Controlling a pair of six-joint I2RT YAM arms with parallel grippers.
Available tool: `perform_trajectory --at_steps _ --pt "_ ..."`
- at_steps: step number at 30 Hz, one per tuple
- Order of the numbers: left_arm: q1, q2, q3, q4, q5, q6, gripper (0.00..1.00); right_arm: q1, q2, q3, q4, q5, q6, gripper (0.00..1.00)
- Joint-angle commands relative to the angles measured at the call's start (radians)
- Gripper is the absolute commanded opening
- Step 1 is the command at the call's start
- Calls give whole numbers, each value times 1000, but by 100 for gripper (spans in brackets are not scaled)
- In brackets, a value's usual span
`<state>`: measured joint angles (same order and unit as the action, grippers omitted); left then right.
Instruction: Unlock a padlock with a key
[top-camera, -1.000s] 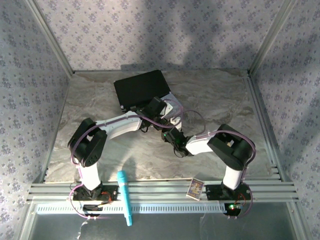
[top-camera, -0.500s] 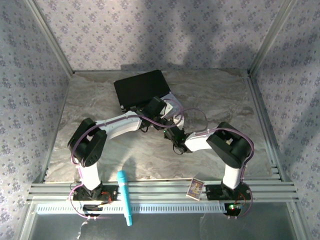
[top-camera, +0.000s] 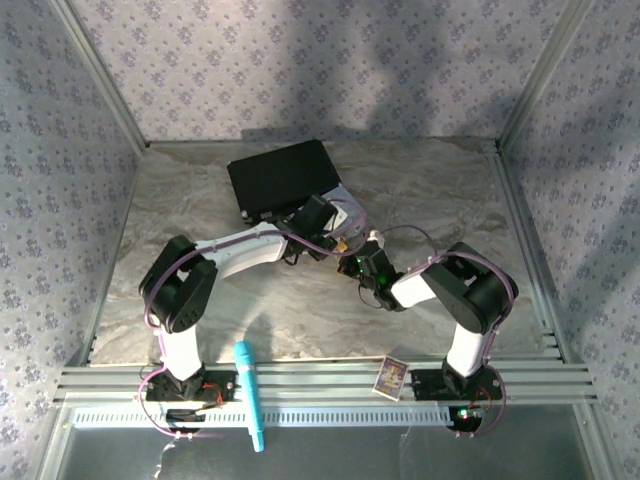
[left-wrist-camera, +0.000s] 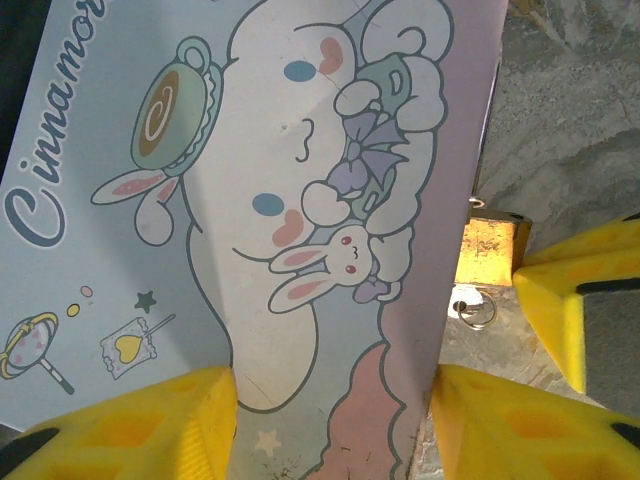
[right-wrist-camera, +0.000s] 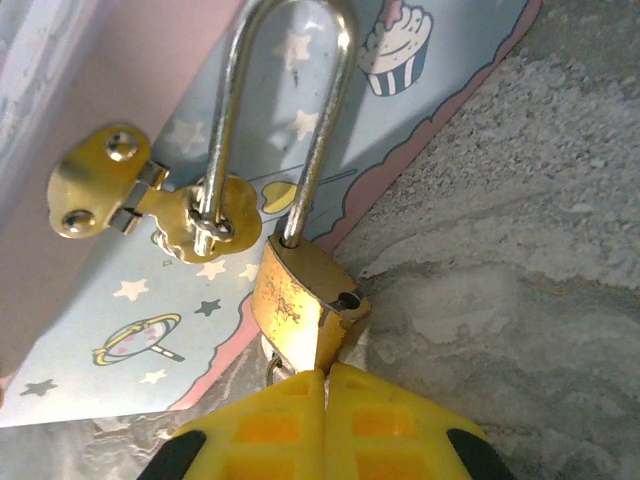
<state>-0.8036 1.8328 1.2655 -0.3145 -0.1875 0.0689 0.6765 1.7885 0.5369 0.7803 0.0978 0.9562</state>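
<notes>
The brass padlock (right-wrist-camera: 295, 300) hangs by its silvery shackle (right-wrist-camera: 290, 60) from the gold hasp (right-wrist-camera: 150, 200) of a pastel tin box (left-wrist-camera: 300, 200). One shackle leg sits in the body, and the other hole on top shows empty. My right gripper (right-wrist-camera: 325, 375) is shut, its tips touching the padlock's lower corner. The small silvery key (left-wrist-camera: 465, 300) sticks out under the padlock (left-wrist-camera: 490, 250), its ring (right-wrist-camera: 272, 368) beside my fingertips. I cannot see it between them. My left gripper (left-wrist-camera: 330, 420) is part open over the tin box, one yellow finger on each side.
A black case (top-camera: 280, 178) lies just behind the tin box (top-camera: 345, 212) at mid table. A teal tool (top-camera: 250, 395) and a small card (top-camera: 391, 377) rest on the front rail. Papered walls enclose the marble table (top-camera: 450, 200) on three sides.
My right gripper has shut, and its wrist has shifted a little to the right beside the tin box. The left arm stays over the tin box and has not moved.
</notes>
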Motion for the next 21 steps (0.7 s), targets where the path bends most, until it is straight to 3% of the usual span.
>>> perform_trajectory --at_steps 1,6,21 --pt "-11 83 -48 -196 66 -27 54 -35 72 -38 103 -140 92 0" --pt "-18 89 -37 -208 49 -25 54 -75 127 -45 248 -222 172 0" --pt "-31 98 -34 -220 34 -19 54 -126 154 -67 336 -247 231 0"
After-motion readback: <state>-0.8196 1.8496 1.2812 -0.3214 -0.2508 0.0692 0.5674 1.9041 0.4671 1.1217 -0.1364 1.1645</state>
